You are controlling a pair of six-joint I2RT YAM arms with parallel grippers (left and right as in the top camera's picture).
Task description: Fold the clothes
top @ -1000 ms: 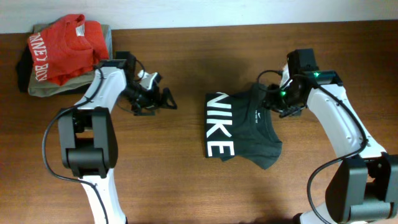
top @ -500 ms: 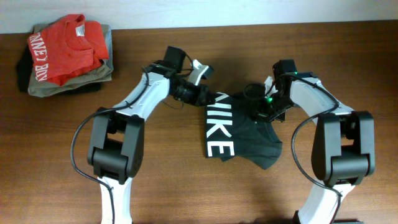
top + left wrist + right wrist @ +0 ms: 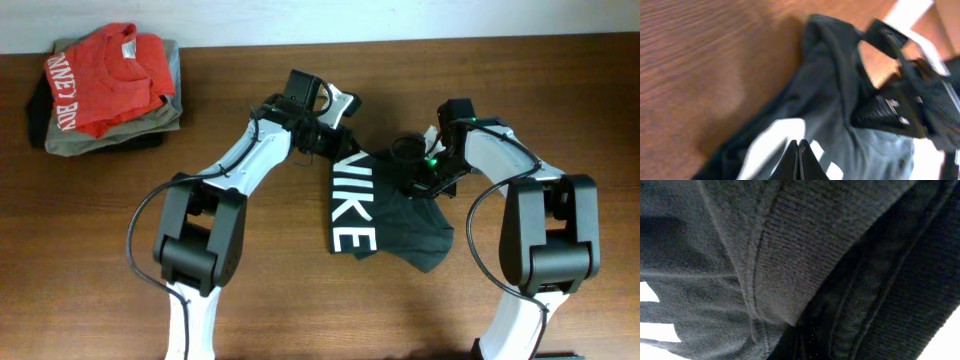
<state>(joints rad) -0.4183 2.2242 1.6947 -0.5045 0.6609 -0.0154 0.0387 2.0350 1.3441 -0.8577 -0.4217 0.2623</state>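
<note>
The clothes [image 3: 395, 215], a dark T-shirt with white NIKE lettering [image 3: 347, 208], lie bunched in a rough rectangle at the table's middle. My left gripper [image 3: 338, 150] reaches to the shirt's top left corner. In the left wrist view its tips [image 3: 799, 147] are pressed together just above the white lettering of the clothes [image 3: 830, 115], with nothing between them. My right gripper [image 3: 418, 183] sits down on the shirt's upper right part. The right wrist view is filled with the clothes [image 3: 715, 255]. The ribbed collar [image 3: 790, 255] comes to a point at my right gripper [image 3: 800, 347], which is shut in the fabric.
A red shirt [image 3: 100, 80] lies on a grey-olive folded garment [image 3: 100, 140] at the far left corner. Both arms converge over the shirt's top edge. The right arm's dark body [image 3: 905, 110] shows close by in the left wrist view. Bare wood [image 3: 250, 280] surrounds the shirt.
My left gripper swung from open wood at the left over to the shirt's top left corner and shut. My right gripper moved from the shirt's right edge inward onto the fabric and shut.
</note>
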